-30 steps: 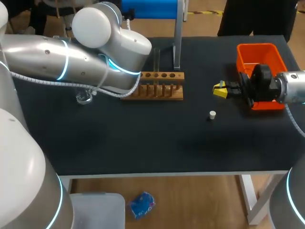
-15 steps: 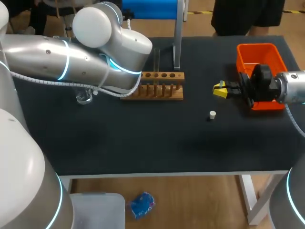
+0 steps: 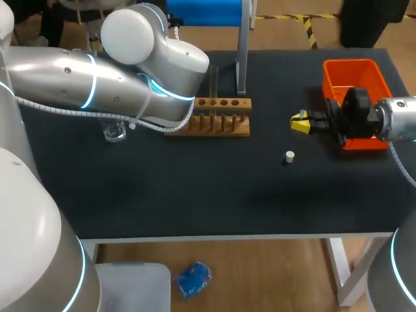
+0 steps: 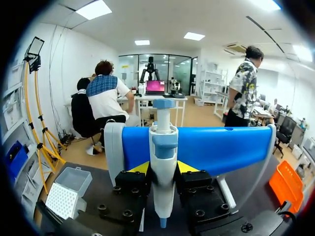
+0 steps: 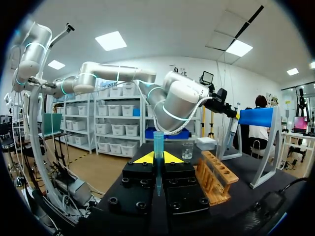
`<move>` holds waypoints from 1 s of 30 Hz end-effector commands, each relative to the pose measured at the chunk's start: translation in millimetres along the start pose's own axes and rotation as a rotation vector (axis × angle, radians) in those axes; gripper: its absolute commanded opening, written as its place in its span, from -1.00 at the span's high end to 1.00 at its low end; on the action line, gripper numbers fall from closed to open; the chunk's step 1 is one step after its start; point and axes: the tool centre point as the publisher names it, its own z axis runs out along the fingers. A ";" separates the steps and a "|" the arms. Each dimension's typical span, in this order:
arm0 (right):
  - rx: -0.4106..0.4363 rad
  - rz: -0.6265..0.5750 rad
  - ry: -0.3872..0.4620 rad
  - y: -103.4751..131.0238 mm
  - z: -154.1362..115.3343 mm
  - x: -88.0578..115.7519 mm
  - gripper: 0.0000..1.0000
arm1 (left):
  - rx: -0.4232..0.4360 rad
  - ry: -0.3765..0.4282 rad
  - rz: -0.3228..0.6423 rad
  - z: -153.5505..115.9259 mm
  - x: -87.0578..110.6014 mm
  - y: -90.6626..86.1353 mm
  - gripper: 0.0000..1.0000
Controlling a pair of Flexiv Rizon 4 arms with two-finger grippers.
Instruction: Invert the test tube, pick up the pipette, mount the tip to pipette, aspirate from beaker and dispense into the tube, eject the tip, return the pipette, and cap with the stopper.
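A lab. Left fingers clasp a pipette, right fingers a tip; a rack and beaker stand ahead.

Glossy silver arms with glowing cyan rings, white ribbed cables, black screw-studded hands tipped yellow.

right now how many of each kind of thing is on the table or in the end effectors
pipette: 1
tip: 1
tip box: 1
test tube: 1
rack: 1
beaker: 1
stopper: 1
orange bin: 1
blue stand: 1
total: 9
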 end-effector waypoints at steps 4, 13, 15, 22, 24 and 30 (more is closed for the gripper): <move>0.000 -0.001 0.000 -0.4 -0.4 0.5 1.00 | 0.005 -0.012 -0.004 1.2 -0.5 -0.9 1.00; 0.000 -0.001 0.000 -0.4 -0.4 0.5 1.00 | 0.029 -0.012 -0.005 -3.6 -2.2 -8.0 1.00; 0.000 -0.001 0.000 -0.4 -0.4 0.5 1.00 | 0.035 -0.010 -0.002 -4.7 -1.6 -12.0 1.00; 0.000 -0.001 0.000 -0.4 -0.4 0.5 1.00 | 0.063 -0.008 0.014 -10.0 -1.4 -28.5 1.00; 0.000 -0.001 0.000 -0.4 -0.4 0.5 1.00 | 0.067 -0.010 0.017 -11.5 -1.4 -32.0 1.00; 0.000 -0.001 0.000 -0.4 -0.4 0.5 1.00 | 0.075 -0.010 0.026 -15.2 -0.3 -37.9 1.00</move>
